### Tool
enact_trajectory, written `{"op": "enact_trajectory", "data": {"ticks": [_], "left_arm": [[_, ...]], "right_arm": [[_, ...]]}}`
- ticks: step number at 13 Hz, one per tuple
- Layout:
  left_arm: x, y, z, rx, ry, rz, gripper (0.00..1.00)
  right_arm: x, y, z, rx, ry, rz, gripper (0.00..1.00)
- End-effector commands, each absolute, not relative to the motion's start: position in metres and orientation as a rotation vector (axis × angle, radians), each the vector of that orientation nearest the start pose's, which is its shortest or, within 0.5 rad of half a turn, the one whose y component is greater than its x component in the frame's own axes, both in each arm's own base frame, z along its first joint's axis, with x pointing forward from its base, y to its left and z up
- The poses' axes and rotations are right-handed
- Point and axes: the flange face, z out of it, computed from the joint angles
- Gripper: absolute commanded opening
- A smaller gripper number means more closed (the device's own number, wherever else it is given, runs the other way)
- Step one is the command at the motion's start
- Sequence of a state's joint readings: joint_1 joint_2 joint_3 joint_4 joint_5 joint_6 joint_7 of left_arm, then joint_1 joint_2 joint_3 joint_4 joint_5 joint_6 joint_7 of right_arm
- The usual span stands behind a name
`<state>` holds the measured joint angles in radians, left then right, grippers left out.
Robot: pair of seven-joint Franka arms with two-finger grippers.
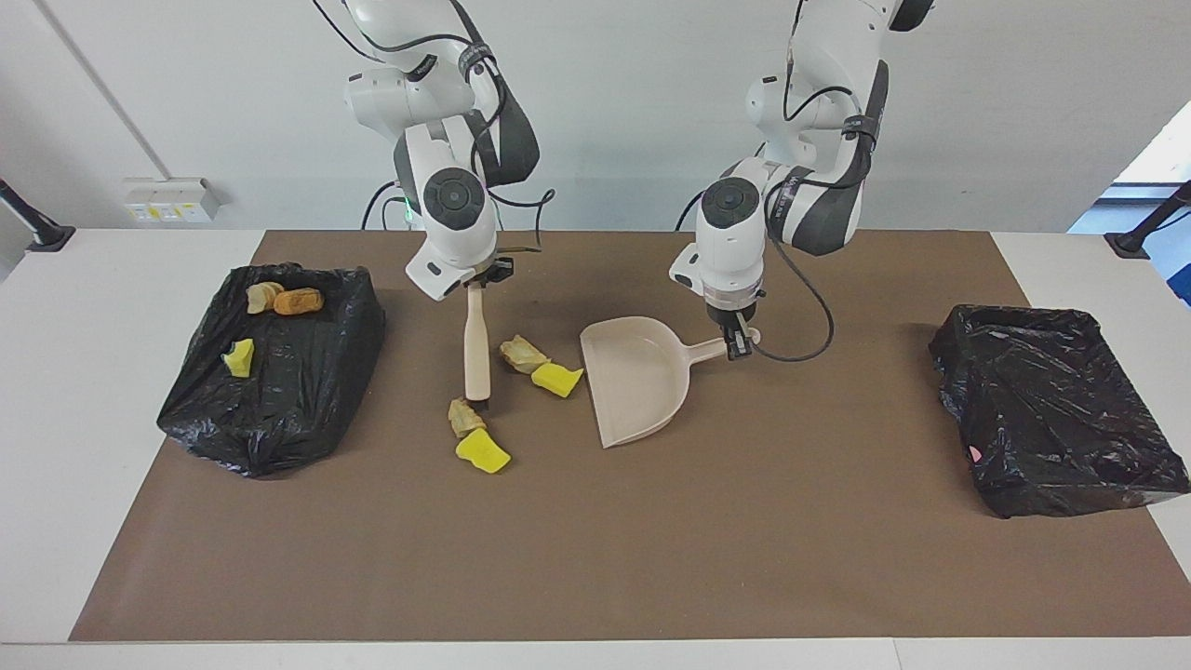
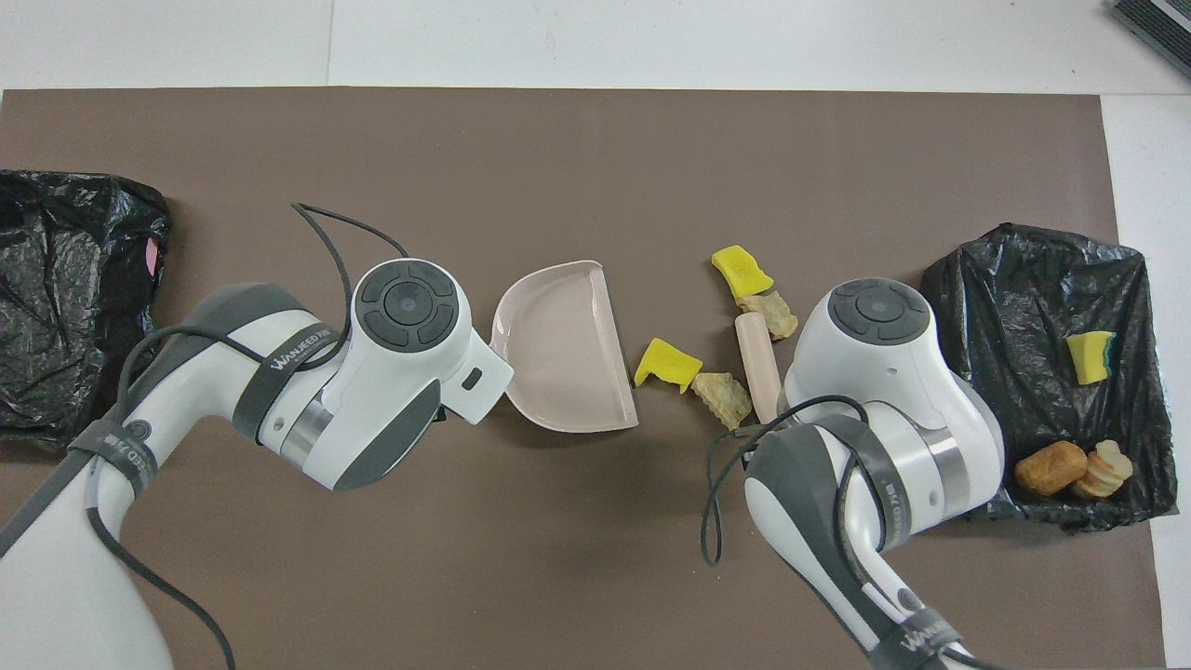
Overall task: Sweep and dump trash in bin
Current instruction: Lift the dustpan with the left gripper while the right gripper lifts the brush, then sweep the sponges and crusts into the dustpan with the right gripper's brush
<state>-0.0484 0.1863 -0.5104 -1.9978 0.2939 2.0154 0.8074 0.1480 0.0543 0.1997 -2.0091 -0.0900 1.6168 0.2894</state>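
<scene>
Trash (image 1: 556,379): four chunks loose mid-desk, beside my pan (image 1: 637,377) mouth. Right fingers (image 1: 476,281) clamped on brush (image 1: 477,344); left fingers (image 1: 737,337) clamped on pan handle. Keep pan lip flat; sweep short, low.

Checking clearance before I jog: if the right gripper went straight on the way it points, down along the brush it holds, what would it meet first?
Probably the brown mat. The right gripper points down along the brush, whose tip is already at the mat beside a tan chunk, apparently just clear of it.
</scene>
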Motion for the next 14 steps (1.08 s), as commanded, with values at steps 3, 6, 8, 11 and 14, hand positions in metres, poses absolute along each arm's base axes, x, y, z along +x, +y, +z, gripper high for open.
{"op": "enact_trajectory", "data": {"ticks": [3, 6, 8, 11, 14], "left_arm": [[0.461, -0.282, 0.368, -2.056, 2.074, 0.261, 0.0], [0.458, -0.281, 0.369, -2.051, 2.07, 0.286, 0.22], [0.458, -0.28, 0.37, -2.052, 2.066, 0.3, 0.35], [0.456, -0.28, 0.369, -2.053, 2.065, 0.309, 0.44], [0.455, -0.279, 0.369, -2.062, 2.053, 0.308, 0.44]], "right_arm": [[0.467, 0.172, 0.397, -3.408, -0.26, 0.672, 0.0], [0.492, 0.161, 0.402, -3.466, -0.443, 0.581, 0.0], [0.515, 0.141, 0.407, -3.463, -0.518, 0.525, 0.0], [0.559, 0.115, 0.396, -3.428, -0.623, 0.459, 0.0], [0.58, 0.129, 0.376, -3.411, -0.675, 0.434, 0.0]]}}
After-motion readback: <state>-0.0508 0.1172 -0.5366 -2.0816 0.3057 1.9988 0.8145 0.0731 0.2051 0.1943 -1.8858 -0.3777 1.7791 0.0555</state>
